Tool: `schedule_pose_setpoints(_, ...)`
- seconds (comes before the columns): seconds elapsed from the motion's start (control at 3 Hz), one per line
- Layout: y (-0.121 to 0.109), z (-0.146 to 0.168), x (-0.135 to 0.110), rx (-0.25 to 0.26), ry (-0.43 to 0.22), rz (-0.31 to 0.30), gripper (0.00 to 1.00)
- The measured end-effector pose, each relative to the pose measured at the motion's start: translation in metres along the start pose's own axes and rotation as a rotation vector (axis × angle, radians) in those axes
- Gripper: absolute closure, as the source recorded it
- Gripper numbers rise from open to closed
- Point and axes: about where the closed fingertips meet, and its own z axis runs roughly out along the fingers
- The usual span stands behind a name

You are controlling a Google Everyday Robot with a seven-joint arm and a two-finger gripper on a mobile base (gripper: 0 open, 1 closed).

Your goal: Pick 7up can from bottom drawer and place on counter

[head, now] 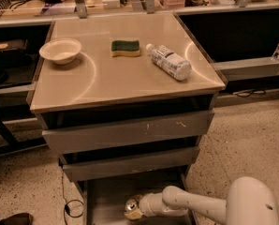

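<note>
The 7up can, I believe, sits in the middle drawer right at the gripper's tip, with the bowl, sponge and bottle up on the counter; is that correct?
Not quite: the camera view shows the 7up can in the bottom drawer, not the middle one. It does sit right at the tip of the gripper, and the bowl, sponge and bottle are on the counter.
</note>
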Motion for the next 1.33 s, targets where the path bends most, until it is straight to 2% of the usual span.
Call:
schedule_pose_setpoints(0.33, 0.011, -0.011, -0.021, 0.000, -0.018, 0.046, 1.00)
schedule_pose_setpoints(0.67, 0.026, -0.031, -0.054, 0.016, -0.031, 0.100, 1.00)
schedule_pose_setpoints(1.33, 0.076, -0.096, -0.126, 0.076, -0.072, 0.113, 1.00)
